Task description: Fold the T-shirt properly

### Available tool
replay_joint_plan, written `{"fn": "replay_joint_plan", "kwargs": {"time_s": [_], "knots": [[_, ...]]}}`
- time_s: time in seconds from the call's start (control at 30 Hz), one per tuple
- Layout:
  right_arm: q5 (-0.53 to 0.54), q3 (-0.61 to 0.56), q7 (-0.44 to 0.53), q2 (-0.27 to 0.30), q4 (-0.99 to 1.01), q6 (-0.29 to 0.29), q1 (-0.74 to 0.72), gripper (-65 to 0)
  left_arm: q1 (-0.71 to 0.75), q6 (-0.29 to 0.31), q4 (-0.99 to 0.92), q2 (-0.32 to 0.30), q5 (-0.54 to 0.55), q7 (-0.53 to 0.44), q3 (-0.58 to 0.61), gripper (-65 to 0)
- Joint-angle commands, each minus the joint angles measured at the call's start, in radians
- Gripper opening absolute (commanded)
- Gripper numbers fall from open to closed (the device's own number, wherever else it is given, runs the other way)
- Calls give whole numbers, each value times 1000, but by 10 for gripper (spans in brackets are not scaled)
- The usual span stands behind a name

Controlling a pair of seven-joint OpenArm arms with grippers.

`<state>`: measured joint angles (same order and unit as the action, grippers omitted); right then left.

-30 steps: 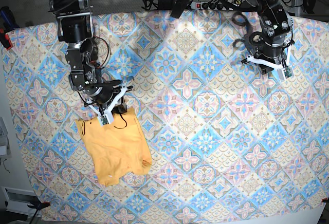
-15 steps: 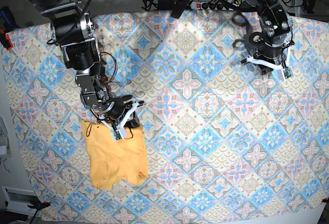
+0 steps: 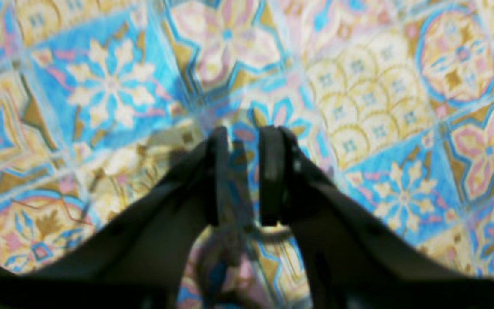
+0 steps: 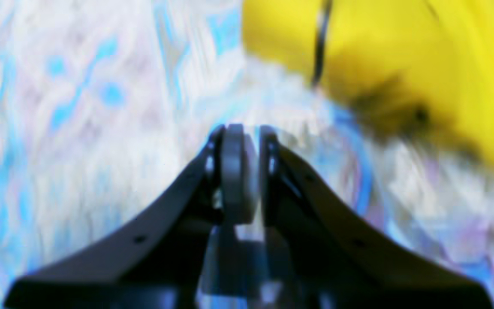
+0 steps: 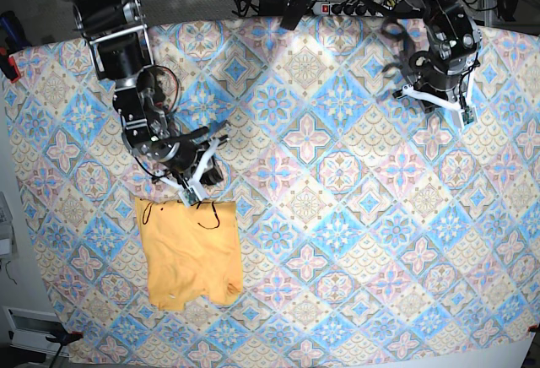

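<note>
Right gripper (image 5: 192,184) nearly closed, empty, just above T-shirt (image 5: 191,251) edge — drawing back from the T-shirt. Left gripper (image 5: 434,102) slightly parted, empty, parked.

T-shirt (image 5: 191,252): was plain yellow-orange, unprinted, with thin black squiggle marks near its top edge.
Tablecloth (image 5: 337,216): showed blue, pink and cream diamond tiles with flower motifs, all around the T-shirt.
Right gripper (image 5: 191,184): was black with white parts, above the T-shirt.
Left gripper (image 5: 434,102): was black with white parts.
</note>
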<state>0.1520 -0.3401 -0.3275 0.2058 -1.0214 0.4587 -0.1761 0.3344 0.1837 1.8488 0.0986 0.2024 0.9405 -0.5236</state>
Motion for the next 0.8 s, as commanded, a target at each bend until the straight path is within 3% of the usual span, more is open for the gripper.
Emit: {"fn": "replay_joint_plan", "kwargs": {"time_s": [0.0, 0.4, 0.53, 0.77], "knots": [[13, 19, 9, 5, -75, -1, 2, -583, -4, 3, 18, -6, 6, -7, 0, -519], [13, 361, -68, 11, -437, -1, 421, -583, 81, 4, 21, -21, 6, 74, 18, -519], [13, 441, -68, 11, -512, -1, 542, -583, 151, 4, 21, -63, 61, 78, 93, -519], [13, 550, -68, 11, -610, -1, 712, -583, 246, 4, 21, -84, 147, 79, 96, -520]]}}
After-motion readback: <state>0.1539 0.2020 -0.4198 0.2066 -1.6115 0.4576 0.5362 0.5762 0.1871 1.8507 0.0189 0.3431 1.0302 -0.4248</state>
